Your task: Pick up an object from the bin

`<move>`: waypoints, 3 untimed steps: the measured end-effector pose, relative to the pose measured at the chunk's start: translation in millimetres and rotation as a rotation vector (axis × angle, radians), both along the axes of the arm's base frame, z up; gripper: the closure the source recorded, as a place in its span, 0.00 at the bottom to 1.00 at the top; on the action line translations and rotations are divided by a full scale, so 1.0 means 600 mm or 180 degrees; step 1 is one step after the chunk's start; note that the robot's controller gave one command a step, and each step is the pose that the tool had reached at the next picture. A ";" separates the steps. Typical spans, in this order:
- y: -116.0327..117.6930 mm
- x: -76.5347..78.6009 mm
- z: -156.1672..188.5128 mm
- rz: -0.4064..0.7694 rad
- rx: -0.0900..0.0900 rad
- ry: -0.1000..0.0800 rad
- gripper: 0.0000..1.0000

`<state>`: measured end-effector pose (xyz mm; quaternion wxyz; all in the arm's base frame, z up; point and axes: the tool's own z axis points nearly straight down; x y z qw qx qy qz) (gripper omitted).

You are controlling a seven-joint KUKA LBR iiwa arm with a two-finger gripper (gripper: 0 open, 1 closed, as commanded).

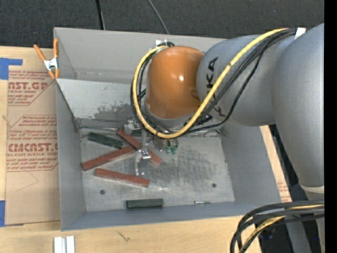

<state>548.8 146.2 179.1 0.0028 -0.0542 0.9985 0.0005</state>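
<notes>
Bin [66, 109]: grey walls; right half of floor bare.
Arm [247, 73]: enters from right.
Red-brown bars [108, 160]: heaped left of centre, beside dark green bar [105, 139].
Gripper [142, 157]: low over the heap's right end; opening cannot be told.
Dark bar [144, 204]: alone by front wall.

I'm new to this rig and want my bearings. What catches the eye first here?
The arm's big orange cover looms over the bin's middle. Under it the gripper sits among crossed reddish-brown sticks on the floor's left half; a dark green bar lies alone by the near wall.
</notes>
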 end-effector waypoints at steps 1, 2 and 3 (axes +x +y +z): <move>0.053 0.035 -0.158 0.1153 -0.0003 -0.0002 0.00; 0.056 0.036 -0.162 0.1100 -0.0002 -0.0001 0.00; 0.068 0.013 -0.131 0.0966 0.0002 0.0007 0.00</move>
